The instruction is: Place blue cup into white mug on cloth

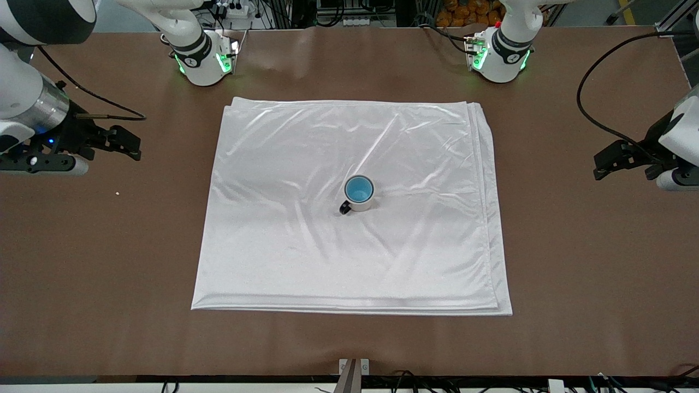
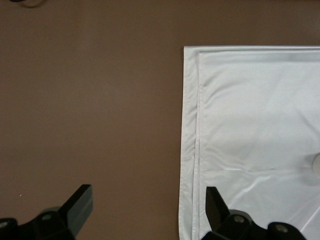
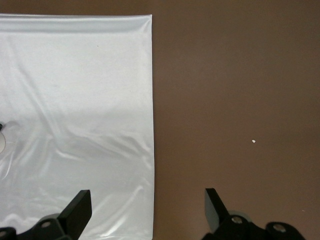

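Observation:
The white mug [image 1: 360, 204] stands upright near the middle of the cloth [image 1: 306, 251], its black handle [image 1: 345, 208] turned toward the front camera. The blue cup [image 1: 359, 189] sits inside the mug; only its bright blue inside and rim show. My right gripper [image 1: 131, 144] is open and empty over the bare table toward the right arm's end, well apart from the mug. My left gripper [image 1: 600, 165] is open and empty over the bare table toward the left arm's end. The left wrist view shows my left gripper [image 2: 148, 200], the cloth [image 2: 250, 125] and a sliver of the mug [image 2: 316, 163]. The right wrist view shows my right gripper [image 3: 147, 202] and the cloth [image 3: 75, 100].
The brown table [image 1: 573, 273] surrounds the cloth on all sides. A tiny white speck [image 1: 117, 192] lies on the table near my right gripper and shows in the right wrist view [image 3: 254, 142]. The arm bases [image 1: 205, 60] stand along the table's edge farthest from the front camera.

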Motion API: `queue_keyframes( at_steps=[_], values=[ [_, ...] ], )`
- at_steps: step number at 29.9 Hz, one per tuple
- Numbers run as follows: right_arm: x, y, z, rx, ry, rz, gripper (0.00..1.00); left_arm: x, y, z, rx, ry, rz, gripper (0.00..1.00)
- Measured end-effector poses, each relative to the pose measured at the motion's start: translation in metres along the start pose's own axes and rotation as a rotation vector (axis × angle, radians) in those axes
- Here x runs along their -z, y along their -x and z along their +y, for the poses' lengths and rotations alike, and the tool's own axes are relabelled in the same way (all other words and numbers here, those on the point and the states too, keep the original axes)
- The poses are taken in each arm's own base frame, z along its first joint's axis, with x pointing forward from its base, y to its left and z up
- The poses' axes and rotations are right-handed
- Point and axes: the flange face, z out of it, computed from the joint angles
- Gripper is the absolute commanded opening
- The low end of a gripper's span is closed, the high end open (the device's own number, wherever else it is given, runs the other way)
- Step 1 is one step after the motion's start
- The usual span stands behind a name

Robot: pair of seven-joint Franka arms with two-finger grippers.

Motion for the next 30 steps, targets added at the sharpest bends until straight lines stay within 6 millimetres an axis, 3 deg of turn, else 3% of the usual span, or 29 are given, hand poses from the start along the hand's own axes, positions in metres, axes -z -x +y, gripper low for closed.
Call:
queue_keyframes(
  at_steps=[30],
  values=[
    [-0.0041,-0.0018,-0.0016,0.003,0.001,-0.008,1.0,0.0031,0.0015,0.0009,-0.01,-0.024,0.004,1.0]
  ],
)
